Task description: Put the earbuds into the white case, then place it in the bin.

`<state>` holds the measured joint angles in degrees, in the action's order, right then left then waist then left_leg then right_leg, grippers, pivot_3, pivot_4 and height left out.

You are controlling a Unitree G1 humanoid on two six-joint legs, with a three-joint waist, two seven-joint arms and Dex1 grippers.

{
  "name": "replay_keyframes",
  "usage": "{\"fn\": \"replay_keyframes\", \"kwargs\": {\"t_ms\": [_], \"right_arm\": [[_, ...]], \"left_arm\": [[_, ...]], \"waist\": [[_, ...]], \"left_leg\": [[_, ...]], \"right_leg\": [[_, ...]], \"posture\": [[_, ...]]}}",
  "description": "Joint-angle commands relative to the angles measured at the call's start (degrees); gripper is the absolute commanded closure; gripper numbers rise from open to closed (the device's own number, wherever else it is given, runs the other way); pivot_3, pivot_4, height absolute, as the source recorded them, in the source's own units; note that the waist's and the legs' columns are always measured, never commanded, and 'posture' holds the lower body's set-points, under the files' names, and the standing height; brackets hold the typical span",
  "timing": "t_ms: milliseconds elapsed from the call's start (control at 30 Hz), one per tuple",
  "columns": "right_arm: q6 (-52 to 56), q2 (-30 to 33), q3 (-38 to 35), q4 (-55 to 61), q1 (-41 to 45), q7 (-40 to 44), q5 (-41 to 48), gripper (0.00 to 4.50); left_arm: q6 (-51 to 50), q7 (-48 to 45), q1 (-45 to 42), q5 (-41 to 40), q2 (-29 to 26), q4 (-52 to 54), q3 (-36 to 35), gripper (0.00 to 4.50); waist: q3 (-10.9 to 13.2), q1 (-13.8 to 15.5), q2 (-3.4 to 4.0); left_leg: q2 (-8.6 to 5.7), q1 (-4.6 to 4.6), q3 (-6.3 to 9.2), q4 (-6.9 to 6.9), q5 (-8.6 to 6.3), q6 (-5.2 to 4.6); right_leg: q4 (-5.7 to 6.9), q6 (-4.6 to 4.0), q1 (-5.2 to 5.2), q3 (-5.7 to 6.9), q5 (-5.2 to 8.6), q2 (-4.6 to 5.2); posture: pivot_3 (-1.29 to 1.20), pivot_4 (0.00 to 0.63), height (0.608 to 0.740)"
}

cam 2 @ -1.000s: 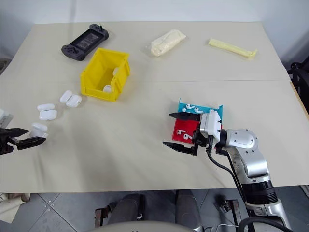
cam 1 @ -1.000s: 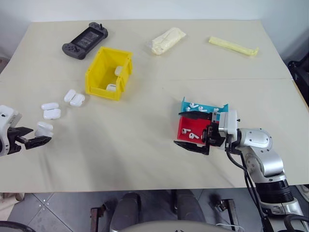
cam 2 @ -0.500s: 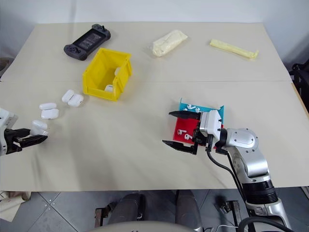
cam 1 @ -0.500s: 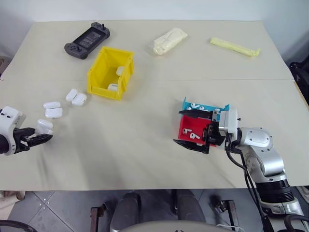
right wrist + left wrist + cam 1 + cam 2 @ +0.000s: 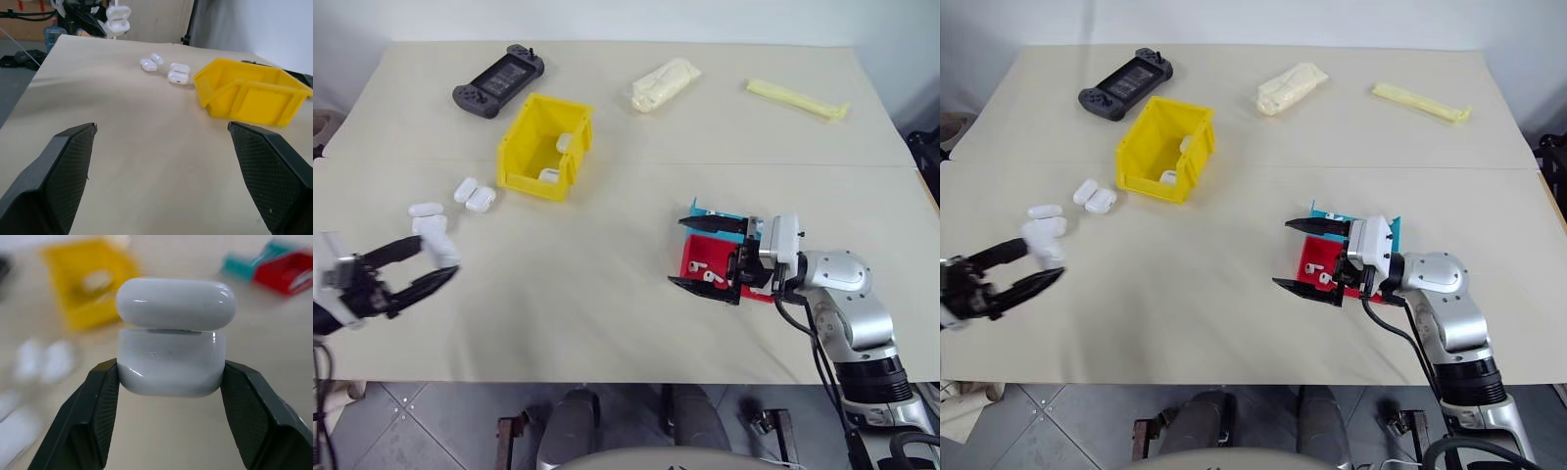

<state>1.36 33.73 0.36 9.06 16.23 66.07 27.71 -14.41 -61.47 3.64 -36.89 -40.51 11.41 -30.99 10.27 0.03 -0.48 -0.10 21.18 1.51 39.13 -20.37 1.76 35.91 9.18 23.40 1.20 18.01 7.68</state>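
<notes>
Head views: left gripper (image 5: 431,262) off the bench (image 5: 607,294) at its left edge, jaws clenched on the white case (image 5: 435,238). Two spare cases (image 5: 460,199) lying between it and the bin (image 5: 546,147); two more cases inside the bin. Right gripper (image 5: 707,255) hovering over the red tray (image 5: 690,264), jaws spread wide, nothing between them. Earbuds (image 5: 703,275) loose in the red tray, more in the blue tray (image 5: 697,209) just behind. Game console, plastic pouch and yellow strip at the far edge, untouched.

Left wrist view: case pinched by its lower half between both black fingers (image 5: 95,401), lid hinged up and open.

Right wrist view: wide-set empty jaws pointing across bare bench toward the bin and the spare cases; held case visible far off.

Step judged: case picked and opened, earbuds not yet loaded. Next move likely: right jaws down onto one bud in the red tray, fine pinch needed given the small glossy stem, then transfer into the open case.
</notes>
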Motion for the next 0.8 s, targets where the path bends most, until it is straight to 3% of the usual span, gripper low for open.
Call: {"fn": "replay_keyframes", "kwargs": {"t_ms": [33, 133, 367, 600, 800], "right_arm": [[0.3, 3.3, -4.6, 3.8, -4.7, -1.1, 0.3, 0.00], [-0.4, 5.7, -9.0, 4.7, -8.6, -3.1, -0.3, 0.00], [-3.0, 10.0, -24.5, 3.7, -21.2, -6.5, -1.8, 0.00], [-3.4, 12.1, -35.3, 0.4, -33.4, -5.5, -3.1, 0.00], [4.8, 16.6, -34.1, 2.5, -35.4, -5.8, -3.7, 0.00]], "left_arm": [[-0.8, 6.6, -3.5, -2.5, 9.6, 11.5, 12.8, 1.75], [1.3, 7.5, -6.9, -0.2, 17.3, 12.6, 22.2, 1.75], [10.4, 1.1, -16.0, 4.5, 27.1, 3.5, 35.3, 1.75], [22.3, -4.5, -21.2, 8.5, 31.5, -8.0, 39.0, 1.75], [21.8, -4.9, -20.9, 7.1, 31.0, -9.1, 38.8, 1.75]], "waist": [[0.0, 1.0, 0.03], [0.0, 1.1, -0.05], [-0.1, 1.3, 0.08], [-0.1, 1.5, 0.11], [-0.2, 1.1, 0.17]], "left_leg": [[-0.06, 0.00, 0.06, 0.01, -0.01, -0.02], [-0.11, 0.02, -0.10, 0.10, -0.04, -0.07], [-0.03, -0.12, -0.38, 0.12, 0.00, -0.06], [-0.05, -0.15, -0.48, 0.11, 0.01, -0.13], [-0.02, -0.25, -0.51, 0.08, -0.01, -0.17]], "right_leg": [[0.00, 0.00, -0.03, 0.01, 0.00, 0.04], [-0.05, 0.07, -0.04, -0.04, -0.08, 0.04], [-0.07, 0.11, -0.07, -0.13, -0.10, -0.08], [-0.32, 0.18, -0.10, -0.20, -0.14, -0.09], [-0.36, 0.25, -0.19, -0.28, -0.17, -0.12]], "posture": [[0.00, 0.150, 0.740], [0.00, 0.150, 0.740], [0.00, 0.150, 0.740], [0.00, 0.150, 0.740], [0.00, 0.150, 0.740]]}}
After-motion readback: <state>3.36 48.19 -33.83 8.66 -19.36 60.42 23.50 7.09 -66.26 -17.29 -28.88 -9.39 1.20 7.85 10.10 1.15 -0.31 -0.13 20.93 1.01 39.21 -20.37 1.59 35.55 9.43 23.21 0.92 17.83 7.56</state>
